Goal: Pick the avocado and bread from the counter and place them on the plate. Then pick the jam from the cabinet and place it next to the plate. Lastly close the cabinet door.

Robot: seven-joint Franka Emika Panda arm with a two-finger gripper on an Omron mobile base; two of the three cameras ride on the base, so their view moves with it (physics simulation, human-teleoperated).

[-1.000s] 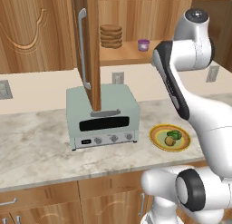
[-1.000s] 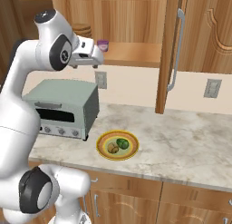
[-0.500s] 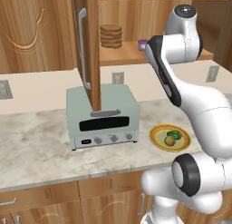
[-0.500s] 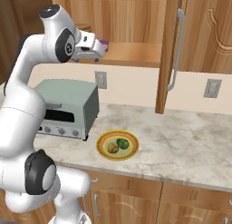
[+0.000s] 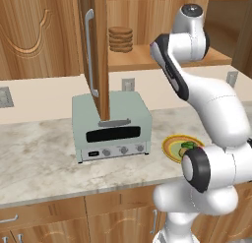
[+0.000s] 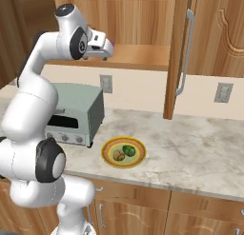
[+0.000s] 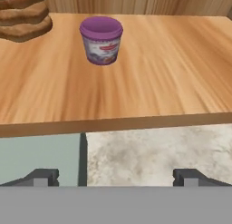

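Observation:
The purple jam (image 7: 101,40) stands upright on the cabinet's wooden shelf (image 7: 172,73), a little left of my line. My gripper (image 7: 116,177) is open and empty just outside the shelf's front edge, short of the jar, and is also seen raised at shelf height (image 6: 107,44). The yellow plate (image 6: 138,159) lies on the counter (image 6: 200,143) with the avocado (image 6: 127,150) and the bread (image 6: 118,155) on it. In the left base view my arm partly covers the plate (image 5: 170,146). The cabinet door (image 6: 183,53) stands open, edge-on.
A stack of flat brown discs (image 7: 22,17) sits on the shelf left of the jam. A grey-green toaster oven (image 5: 110,126) stands on the counter under the shelf. The other open door (image 5: 96,50) hangs in front of the toaster.
My arm has swung up and in towards the shelf, and now covers the jam in the left base view. The gripper stayed open. Plate, avocado and bread have not moved.

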